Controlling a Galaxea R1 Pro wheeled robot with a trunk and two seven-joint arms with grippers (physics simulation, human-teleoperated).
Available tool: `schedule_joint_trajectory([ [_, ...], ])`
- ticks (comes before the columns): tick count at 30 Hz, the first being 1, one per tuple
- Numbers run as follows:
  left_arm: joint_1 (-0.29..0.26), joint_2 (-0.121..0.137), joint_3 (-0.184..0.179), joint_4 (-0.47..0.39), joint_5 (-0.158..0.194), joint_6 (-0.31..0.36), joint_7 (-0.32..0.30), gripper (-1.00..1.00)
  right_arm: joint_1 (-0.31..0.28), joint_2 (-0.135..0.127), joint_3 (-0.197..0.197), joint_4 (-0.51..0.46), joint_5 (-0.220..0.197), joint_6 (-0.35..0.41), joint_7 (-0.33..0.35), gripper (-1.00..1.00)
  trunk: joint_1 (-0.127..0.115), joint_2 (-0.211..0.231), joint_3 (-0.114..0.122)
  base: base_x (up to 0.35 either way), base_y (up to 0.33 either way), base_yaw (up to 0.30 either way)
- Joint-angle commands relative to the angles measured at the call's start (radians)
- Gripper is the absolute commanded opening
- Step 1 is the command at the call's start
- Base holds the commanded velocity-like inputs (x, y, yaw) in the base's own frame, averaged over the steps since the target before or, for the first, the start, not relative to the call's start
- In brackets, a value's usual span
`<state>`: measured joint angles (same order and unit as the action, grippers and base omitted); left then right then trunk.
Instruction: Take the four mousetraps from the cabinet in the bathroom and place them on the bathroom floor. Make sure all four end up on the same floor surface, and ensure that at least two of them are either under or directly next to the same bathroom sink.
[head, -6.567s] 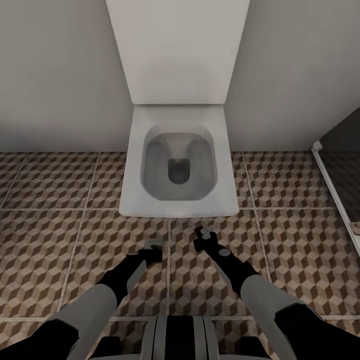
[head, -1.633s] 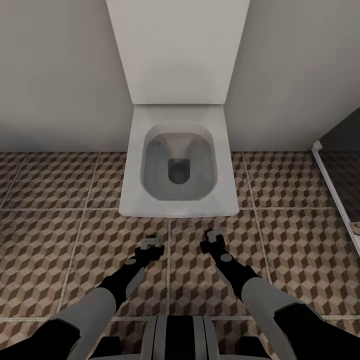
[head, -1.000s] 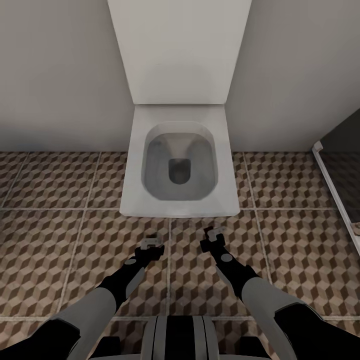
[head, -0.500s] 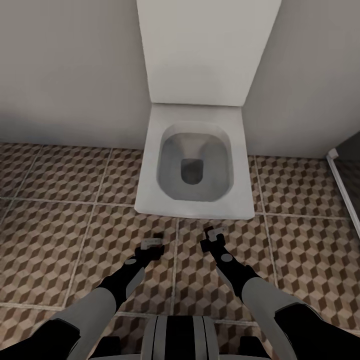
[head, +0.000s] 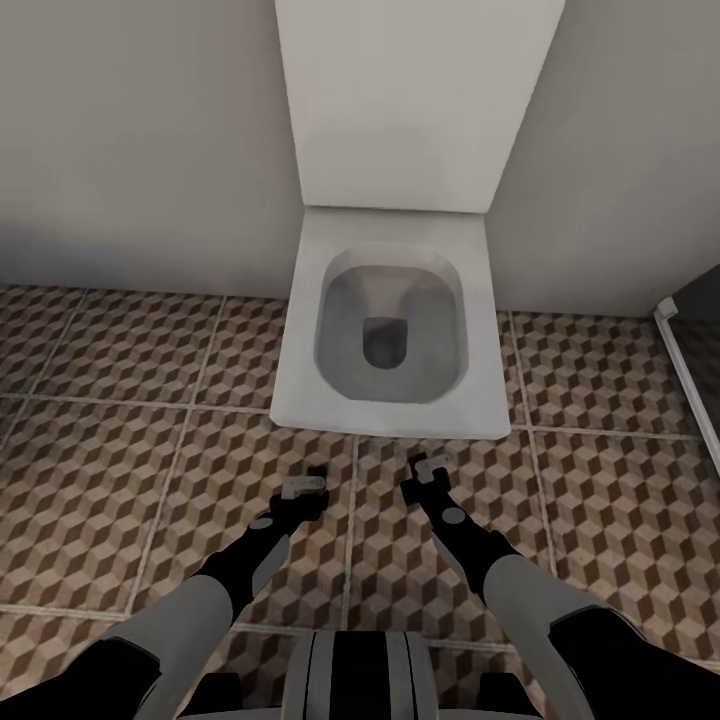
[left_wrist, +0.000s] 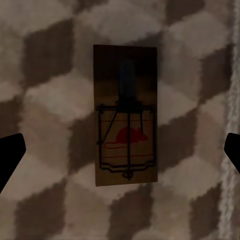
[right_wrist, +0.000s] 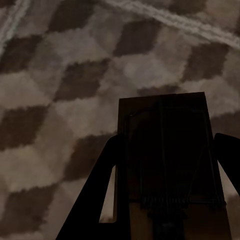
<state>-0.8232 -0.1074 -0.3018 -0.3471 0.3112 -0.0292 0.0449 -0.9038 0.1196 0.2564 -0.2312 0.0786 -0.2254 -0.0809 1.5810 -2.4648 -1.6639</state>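
Two tools: right tool (right_wrist: 165, 190) gripping mousetrap (right_wrist: 167, 165), left tool (left_wrist: 120, 150) spread wide

A white square toilet (head: 390, 340) stands against a pale wall (head: 130, 150), perhaps dimly lit.

Floor (head: 130, 470): matt tiles printed with brown, beige and white cubes, split by pale grout lines.
Toilet (head: 395, 330): smooth white body, ceramic in look, with a soft sheen; the bowl shades to grey.
Wall (head: 130, 140): plain, matt off-white.
Mousetrap on the floor (left_wrist: 126, 116): flat tan wooden board, thin black metal wire, red printed patch.
Mousetrap between the right fingers (right_wrist: 165, 165): wooden board in deep shadow, dark wire across it.
Left gripper (head: 306, 487): grey metal-look fingers on a black matt wrist.
Right gripper (head: 430, 470): the same grey and black finish.
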Motion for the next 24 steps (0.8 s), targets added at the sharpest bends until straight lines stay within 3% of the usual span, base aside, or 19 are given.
schedule_joint_trajectory([
  [1, -0.001, 0.0, -0.008, 0.0, 0.009, -0.003, 0.005, 1.0, 0.0, 0.0, 0.004, 0.002, 0.008, 0.001, -0.008, -1.0, 0.0, 0.0, 0.0, 0.0, 0.0, 0.0],
  [24, -0.001, -0.002, -0.01, 0.0, 0.009, -0.003, 0.004, 1.0, -0.001, 0.0, 0.003, 0.018, 0.008, 0.006, -0.008, -1.0, 0.0, 0.0, 0.0, 0.0, 0.0, 0.0],
])
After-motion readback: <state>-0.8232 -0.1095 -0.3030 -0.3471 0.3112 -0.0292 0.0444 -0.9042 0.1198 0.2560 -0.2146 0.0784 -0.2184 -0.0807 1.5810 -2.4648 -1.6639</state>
